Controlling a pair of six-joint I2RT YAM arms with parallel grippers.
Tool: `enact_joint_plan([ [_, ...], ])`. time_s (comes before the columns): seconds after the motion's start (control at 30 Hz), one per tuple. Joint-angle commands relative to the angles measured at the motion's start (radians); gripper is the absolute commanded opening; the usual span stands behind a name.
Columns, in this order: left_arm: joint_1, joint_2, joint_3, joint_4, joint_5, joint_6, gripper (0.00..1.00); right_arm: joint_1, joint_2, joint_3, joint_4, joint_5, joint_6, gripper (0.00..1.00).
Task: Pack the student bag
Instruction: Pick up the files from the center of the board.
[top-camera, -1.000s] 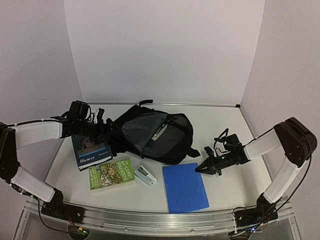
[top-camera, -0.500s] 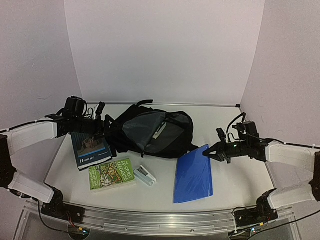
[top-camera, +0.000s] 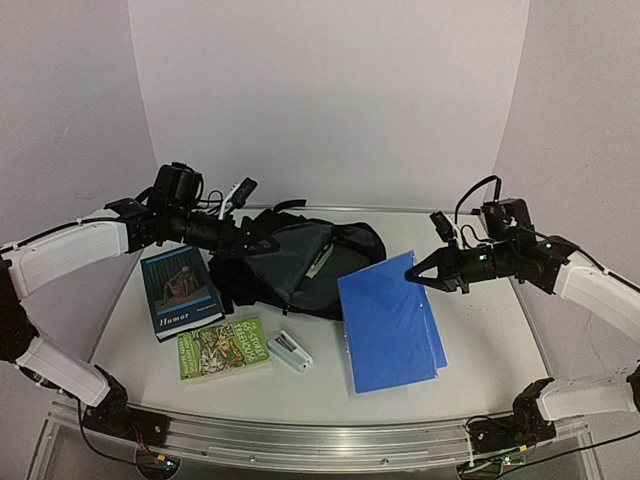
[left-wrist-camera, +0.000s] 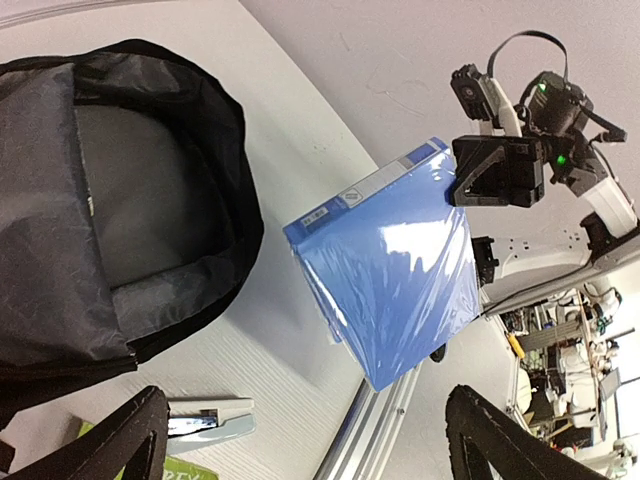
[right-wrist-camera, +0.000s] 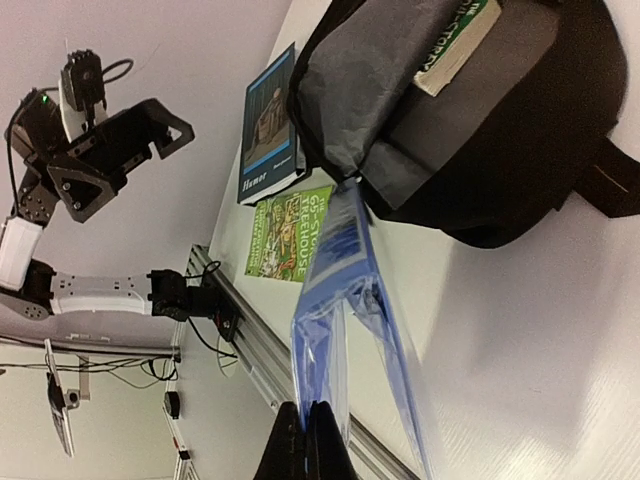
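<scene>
**Folder aloft beside the open bag**

Top view: the student bag (top-camera: 300, 268), soft black fabric, lay at the far middle of the table (top-camera: 480, 340). Its long axis ran left to right and its unzipped mouth gaped upward, showing grey lining. The right gripper (top-camera: 417, 274) was clenched on the top corner of a blue folder (top-camera: 388, 322), which hung tilted just right of the bag. The left gripper (top-camera: 250, 215) hovered over the bag's left end, fingers spread and grasping nothing. Near the front lay a dark "Humor" book (top-camera: 180, 290), a green book (top-camera: 223, 347) and a stapler (top-camera: 290, 350).

Left wrist view: the folder (left-wrist-camera: 385, 290) showed a glossy plastic cover and a labelled spine, details lost from above.

Right wrist view: only here did a book with a green spine (right-wrist-camera: 455, 42) show clearly inside the bag (right-wrist-camera: 470, 150). The folder (right-wrist-camera: 335, 280) appeared edge-on, its 2 covers parted.
</scene>
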Motion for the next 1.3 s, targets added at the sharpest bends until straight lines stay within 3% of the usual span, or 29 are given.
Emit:
enact_joint_plan([
  [0.0, -0.049, 0.055, 0.097, -0.049, 0.091, 0.085, 0.97, 0.062, 0.051, 0.087, -0.033, -0.04, -0.076, 0.0],
  [0.23, -0.158, 0.168, 0.207, -0.164, 0.118, 0.184, 0.97, 0.14, 0.138, 0.172, 0.005, -0.107, -0.131, 0.0],
  [0.8, -0.269, 0.332, 0.333, -0.301, 0.31, 0.269, 0.96, 0.228, 0.264, 0.259, 0.042, -0.232, -0.238, 0.0],
  [0.9, -0.275, 0.348, 0.338, -0.304, 0.355, 0.27, 0.88, 0.23, 0.27, 0.258, 0.046, -0.236, -0.245, 0.0],
  [1.17, -0.275, 0.359, 0.334, -0.304, 0.38, 0.265, 0.4, 0.23, 0.281, 0.242, 0.064, -0.202, -0.275, 0.0],
  [1.27, -0.275, 0.356, 0.32, -0.29, 0.374, 0.253, 0.29, 0.229, 0.289, 0.24, 0.07, -0.192, -0.282, 0.0],
])
